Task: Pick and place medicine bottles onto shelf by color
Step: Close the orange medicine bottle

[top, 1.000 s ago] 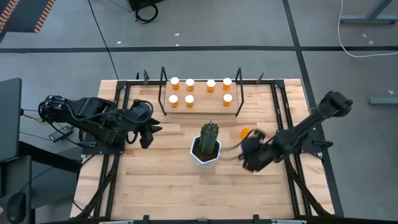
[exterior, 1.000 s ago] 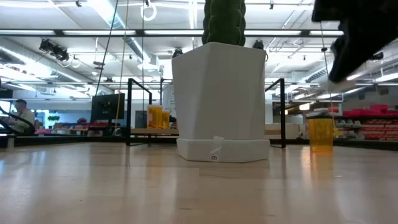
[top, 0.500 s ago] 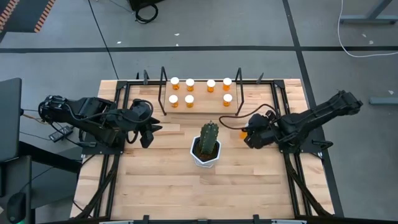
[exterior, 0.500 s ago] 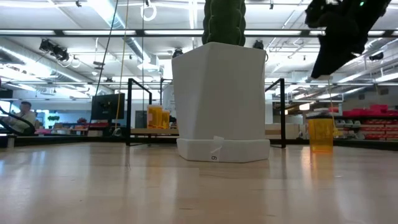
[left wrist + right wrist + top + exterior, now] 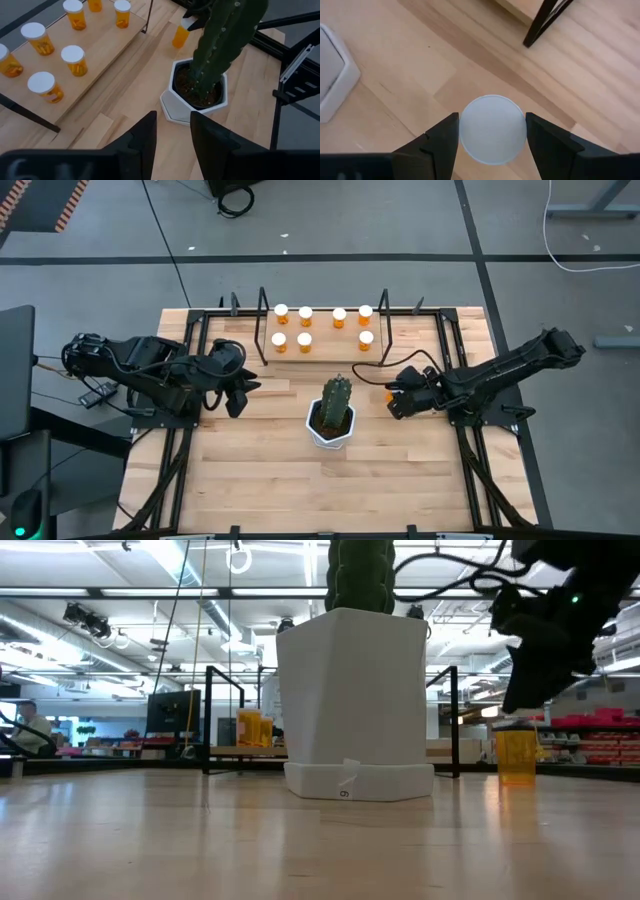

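Observation:
One orange medicine bottle with a white cap stands upright on the table, right of the cactus. It also shows in the low view. My right gripper is open and hovers just above the bottle, pointing down. One finger stands on each side of the cap without touching it. Several more bottles stand on the shelf at the table's far side. My left gripper is open and empty at the table's left, left of the cactus.
A green cactus in a white pot stands at mid-table between the two grippers, close to the left of the loose bottle. The shelf's black end frame is just beyond the bottle. Bare tabletop lies toward the near edge.
My right gripper has moved toward the far edge and a little left, from beside the cactus pot to directly over the loose bottle. It has also come down close to the bottle's cap. The bottle has stayed where it was.

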Robot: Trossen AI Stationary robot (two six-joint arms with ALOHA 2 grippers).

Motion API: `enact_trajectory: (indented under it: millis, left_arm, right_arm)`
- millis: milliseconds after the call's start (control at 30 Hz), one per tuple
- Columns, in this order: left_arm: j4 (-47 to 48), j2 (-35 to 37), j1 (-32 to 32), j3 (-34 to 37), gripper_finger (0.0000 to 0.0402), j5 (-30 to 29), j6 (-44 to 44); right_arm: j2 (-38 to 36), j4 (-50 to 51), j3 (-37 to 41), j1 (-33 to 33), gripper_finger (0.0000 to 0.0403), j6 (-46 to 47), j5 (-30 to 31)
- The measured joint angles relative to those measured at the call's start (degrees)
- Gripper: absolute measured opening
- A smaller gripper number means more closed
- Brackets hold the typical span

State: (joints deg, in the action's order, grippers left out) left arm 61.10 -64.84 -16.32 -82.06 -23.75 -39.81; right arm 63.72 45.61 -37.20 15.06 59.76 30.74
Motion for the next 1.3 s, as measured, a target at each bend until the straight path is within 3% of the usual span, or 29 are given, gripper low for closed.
enact_trajectory:
  millis: [467,1300]
  left_arm:
    - [0.0,0.0,0.0,0.0,0.0123,0.0,0.0]
    - [0.0,0.0,0.0,0.0,0.0117,0.0,0.1]
  right_arm:
    - [0.0,-4.5,1.8,-5.7,0.0222,-1.2,-3.0]
    - [0.1,-6.1,3.6,-5.7,0.0223,0.1,-5.0]
